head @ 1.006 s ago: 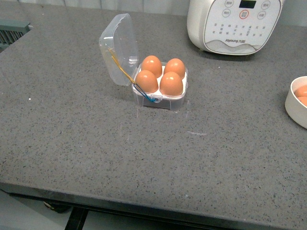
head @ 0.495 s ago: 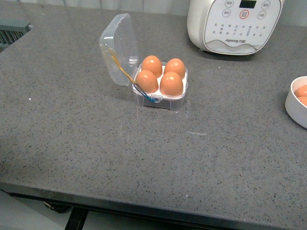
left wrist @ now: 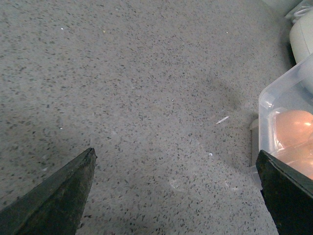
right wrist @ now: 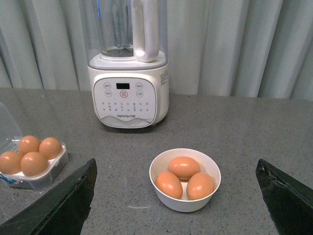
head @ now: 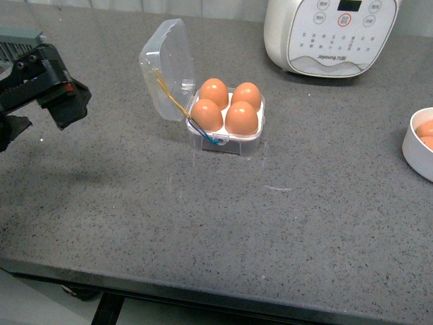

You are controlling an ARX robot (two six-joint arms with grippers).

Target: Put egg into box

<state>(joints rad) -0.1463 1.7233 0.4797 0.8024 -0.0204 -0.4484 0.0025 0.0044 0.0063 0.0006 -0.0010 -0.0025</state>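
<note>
I see box (head: 226, 141) mid-table (head: 203, 230), clear lid (head: 166, 64) up, tilted back on its left side. All four holes filled: four eggs (head: 241, 118) seated. Three more eggs (right wrist: 185, 167) in white bowl (right wrist: 183, 204), off to right, well apart from box. Left arm (head: 42, 78) hovers over table left of box, jaws spread wide, empty. Right jaws wide apart too, holding nothing. White blender (right wrist: 128, 98) behind.

We see a cream bowl (right wrist: 185, 201) holding three eggs (right wrist: 184, 167). With twelve toward the curtain (right wrist: 234, 44), the white appliance (right wrist: 128, 93) stands at eleven o'clock from it, the egg-filled box (right wrist: 34, 169) at nine.
</note>
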